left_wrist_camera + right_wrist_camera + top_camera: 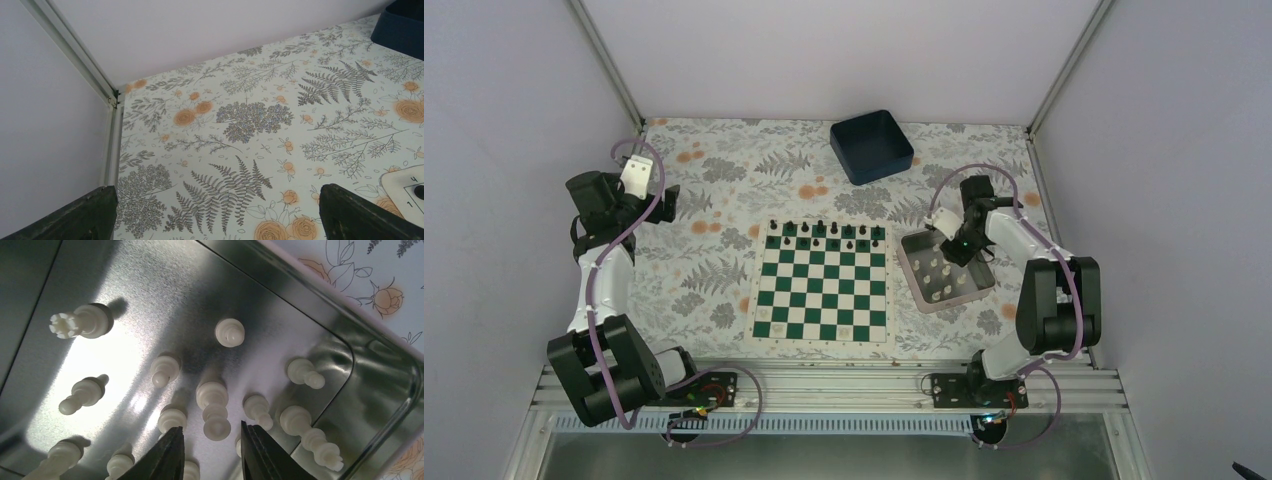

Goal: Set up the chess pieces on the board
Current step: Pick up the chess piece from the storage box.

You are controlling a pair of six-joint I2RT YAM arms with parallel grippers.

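Several white chess pieces [941, 275] stand in a silver tray [921, 243] to the right of the green and white board [822, 290]. Black pieces [834, 233] fill the board's far rows. My right gripper [955, 246] hangs low over the tray. In the right wrist view its fingers stand open [210, 427] on either side of one upright white piece [214, 410], with a gap showing on both sides. Other white pieces [165, 370] crowd close around it. My left gripper [660, 200] is far left of the board, open [217, 192] and holding nothing.
A dark blue bin [872, 146] sits at the back behind the board. The tray's raised rim [380, 340] runs close to the right of my right fingers. A corner of the board [407, 182] shows at the right edge of the left wrist view.
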